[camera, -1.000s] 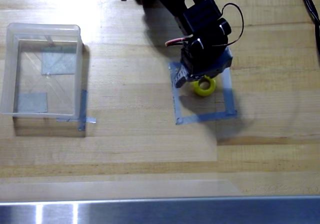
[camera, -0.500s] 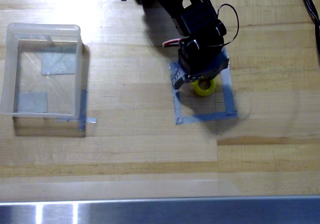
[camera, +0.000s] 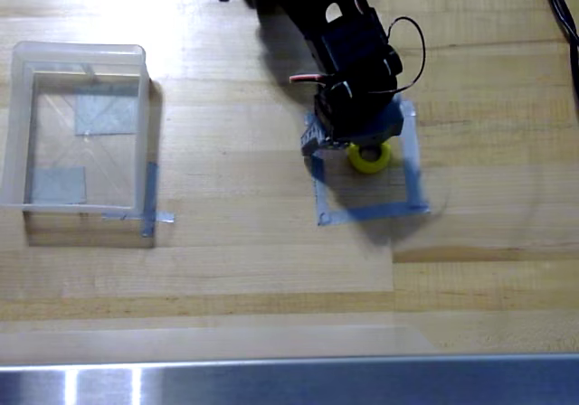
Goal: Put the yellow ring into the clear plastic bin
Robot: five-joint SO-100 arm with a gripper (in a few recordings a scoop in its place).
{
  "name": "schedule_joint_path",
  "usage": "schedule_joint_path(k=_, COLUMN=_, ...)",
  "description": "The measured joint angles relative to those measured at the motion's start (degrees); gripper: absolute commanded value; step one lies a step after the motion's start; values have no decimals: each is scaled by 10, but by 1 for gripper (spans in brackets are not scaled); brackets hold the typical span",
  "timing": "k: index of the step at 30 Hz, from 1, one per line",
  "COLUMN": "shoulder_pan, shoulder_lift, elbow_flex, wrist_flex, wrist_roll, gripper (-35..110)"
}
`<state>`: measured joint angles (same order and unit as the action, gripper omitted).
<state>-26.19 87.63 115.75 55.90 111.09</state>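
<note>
Ring [camera: 369, 158] far right of bin [camera: 18, 125]

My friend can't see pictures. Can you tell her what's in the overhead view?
A black robot arm's claw hangs over a small bright yellow doughnut-shaped ring, hiding its top edge, inside a square outline of grey tape on a pale wooden table. Far to the left stands a square clear plastic bin with nothing in it, grey tape patches showing through its base.
</note>
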Motion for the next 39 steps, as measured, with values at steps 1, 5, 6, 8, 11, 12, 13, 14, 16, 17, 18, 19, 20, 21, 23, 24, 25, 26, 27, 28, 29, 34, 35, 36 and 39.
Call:
schedule_joint_path(k=1, shoulder_pan=1, shoulder_lift=-1, elbow_flex=0, wrist_flex=3, wrist_roll=0, gripper=31)
schedule_joint_path(k=5, shoulder_pan=11, shoulder_lift=-5, elbow_flex=0, wrist_flex=0, wrist_roll=0, gripper=31)
schedule_joint_path(k=6, shoulder_pan=11, shoulder_lift=-8, elbow_flex=0, wrist_flex=2, wrist_roll=-1, gripper=31)
schedule_joint_path(k=8, shoulder_pan=7, shoulder_lift=-10, elbow_flex=0, wrist_flex=5, wrist_roll=-3, gripper=31)
schedule_joint_path(k=11, shoulder_pan=4, shoulder_lift=-10, elbow_flex=0, wrist_flex=5, wrist_roll=-4, gripper=27)
schedule_joint_path(k=12, shoulder_pan=4, shoulder_lift=-10, elbow_flex=0, wrist_flex=5, wrist_roll=-4, gripper=24)
schedule_joint_path(k=13, shoulder_pan=5, shoulder_lift=-10, elbow_flex=0, wrist_flex=5, wrist_roll=-4, gripper=21)
schedule_joint_path(k=14, shoulder_pan=7, shoulder_lift=-10, elbow_flex=0, wrist_flex=5, wrist_roll=-4, gripper=18)
schedule_joint_path(k=16, shoulder_pan=12, shoulder_lift=-10, elbow_flex=0, wrist_flex=5, wrist_roll=-4, gripper=10)
schedule_joint_path(k=17, shoulder_pan=14, shoulder_lift=-10, elbow_flex=0, wrist_flex=6, wrist_roll=-4, gripper=6)
schedule_joint_path(k=18, shoulder_pan=15, shoulder_lift=-10, elbow_flex=0, wrist_flex=7, wrist_roll=-4, gripper=2)
schedule_joint_path(k=19, shoulder_pan=18, shoulder_lift=-10, elbow_flex=0, wrist_flex=7, wrist_roll=-4, gripper=-1)
schedule_joint_path(k=20, shoulder_pan=24, shoulder_lift=-10, elbow_flex=-1, wrist_flex=7, wrist_roll=-5, gripper=-2)
schedule_joint_path(k=21, shoulder_pan=31, shoulder_lift=-10, elbow_flex=-1, wrist_flex=7, wrist_roll=-5, gripper=-1)
schedule_joint_path(k=23, shoulder_pan=37, shoulder_lift=-10, elbow_flex=-1, wrist_flex=6, wrist_roll=-4, gripper=2)
schedule_joint_path(k=24, shoulder_pan=24, shoulder_lift=-10, elbow_flex=-1, wrist_flex=-1, wrist_roll=-3, gripper=2)
schedule_joint_path(k=25, shoulder_pan=18, shoulder_lift=-10, elbow_flex=-1, wrist_flex=-1, wrist_roll=-4, gripper=2)
schedule_joint_path(k=26, shoulder_pan=13, shoulder_lift=-10, elbow_flex=-1, wrist_flex=4, wrist_roll=-4, gripper=2)
schedule_joint_path(k=27, shoulder_pan=15, shoulder_lift=-10, elbow_flex=-1, wrist_flex=6, wrist_roll=-4, gripper=2)
schedule_joint_path(k=28, shoulder_pan=18, shoulder_lift=-10, elbow_flex=-1, wrist_flex=6, wrist_roll=-4, gripper=1)
schedule_joint_path(k=29, shoulder_pan=18, shoulder_lift=-10, elbow_flex=-1, wrist_flex=6, wrist_roll=-4, gripper=1)
schedule_joint_path(k=34, shoulder_pan=16, shoulder_lift=-9, elbow_flex=3, wrist_flex=4, wrist_roll=-4, gripper=0)
schedule_joint_path(k=35, shoulder_pan=16, shoulder_lift=-8, elbow_flex=4, wrist_flex=4, wrist_roll=-4, gripper=0)
schedule_joint_path(k=36, shoulder_pan=16, shoulder_lift=-4, elbow_flex=6, wrist_flex=7, wrist_roll=-4, gripper=0)
schedule_joint_path(k=39, shoulder_pan=18, shoulder_lift=8, elbow_flex=11, wrist_flex=26, wrist_roll=-5, gripper=0)
